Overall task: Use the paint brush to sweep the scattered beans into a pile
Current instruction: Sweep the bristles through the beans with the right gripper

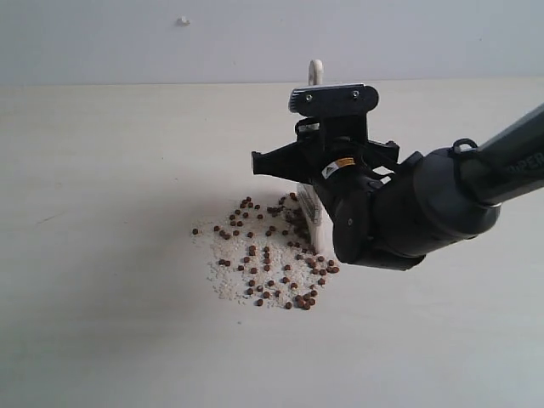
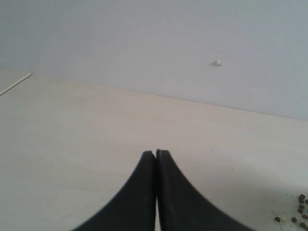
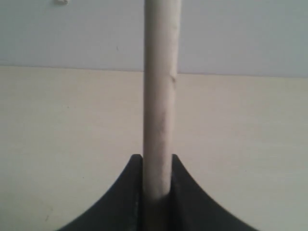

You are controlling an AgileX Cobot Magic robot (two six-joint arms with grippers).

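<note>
While the right gripper [image 3: 157, 161] gripped the paint brush [image 3: 159, 96] beside the pile [image 1: 255, 265], a hard flick could've scattered beans [image 1: 265, 253]; left gripper [image 2: 156, 154] was clenched empty.

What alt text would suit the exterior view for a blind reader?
A black robot gripper holds a paint brush, bristles down, beside reddish-brown beans and white crumbs scattered on a pale table.

Beans [image 1: 263, 255] on table [image 1: 102, 323]; paint brush [image 1: 318, 225] at their right edge, in right hand [image 3: 157, 159].
</note>
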